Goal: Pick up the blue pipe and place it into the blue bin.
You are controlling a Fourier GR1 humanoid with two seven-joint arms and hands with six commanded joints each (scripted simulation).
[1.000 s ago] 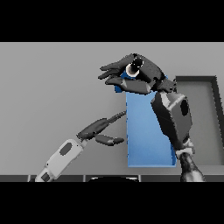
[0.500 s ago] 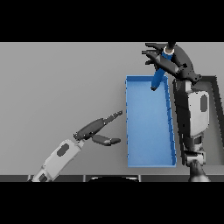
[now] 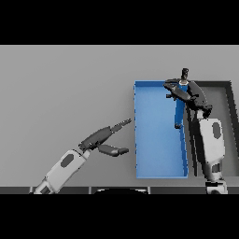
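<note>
**Pipe hanging over the bin's right wall**

The grey worktop (image 3: 60, 84) carries the blue bin (image 3: 156, 140) toward its right edge, with a dark tray (image 3: 228, 93) just beyond. The right robot hand (image 3: 186, 93), above the bin's far right corner, has its fingers curled round the top of the blue pipe (image 3: 179, 112), which is held lengthwise along the bin's right wall. The pipe looks stiff, light and smooth; a hold near its upper end suits it. The left robot hand (image 3: 105, 140) rests loosely spread beside the bin's left wall.
</note>
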